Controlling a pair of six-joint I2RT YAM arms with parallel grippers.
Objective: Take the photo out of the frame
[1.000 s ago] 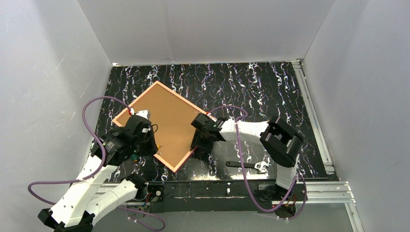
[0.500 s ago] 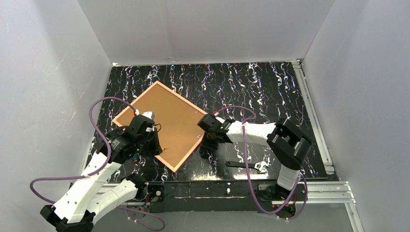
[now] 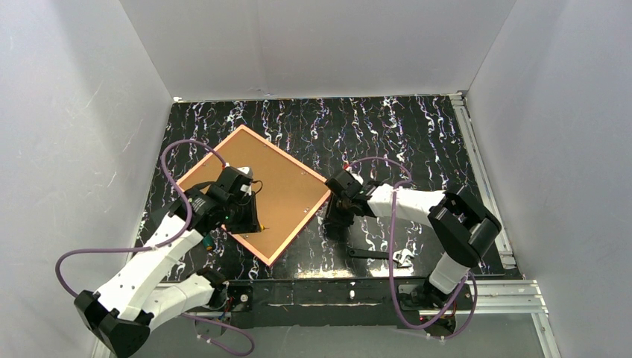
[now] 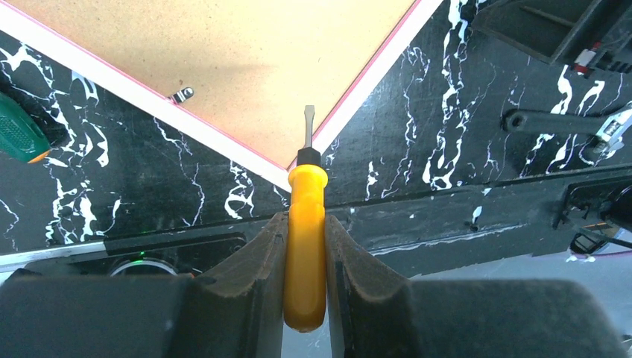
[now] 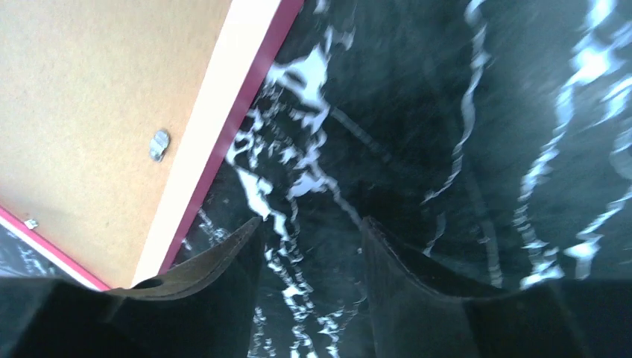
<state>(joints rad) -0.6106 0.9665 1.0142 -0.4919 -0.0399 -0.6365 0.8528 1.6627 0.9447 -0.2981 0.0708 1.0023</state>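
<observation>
The frame [image 3: 283, 186] lies face down on the black marbled table, its brown back panel [image 4: 246, 67] up inside a pink-red border. The photo is hidden beneath that panel. My left gripper [image 4: 305, 221] is shut on a yellow-handled screwdriver [image 4: 305, 246]. The screwdriver's blade tip [image 4: 308, 119] points over the back panel just inside the frame's near corner. A small metal clip [image 4: 181, 94] sits on the panel's edge to the left of the blade. My right gripper [image 5: 309, 231] stands open over bare table just right of the frame's edge [image 5: 223, 127], with nothing between its fingers.
An adjustable wrench [image 3: 376, 255] lies on the table near the right arm's base. A green-handled tool [image 4: 16, 136] lies by the frame's near-left edge. Another metal clip [image 5: 159, 144] shows on the panel in the right wrist view. White walls enclose the table.
My right gripper has drawn away to the right, off the frame's edge, and stands open. The left arm has swung right with the screwdriver, further over the frame.
</observation>
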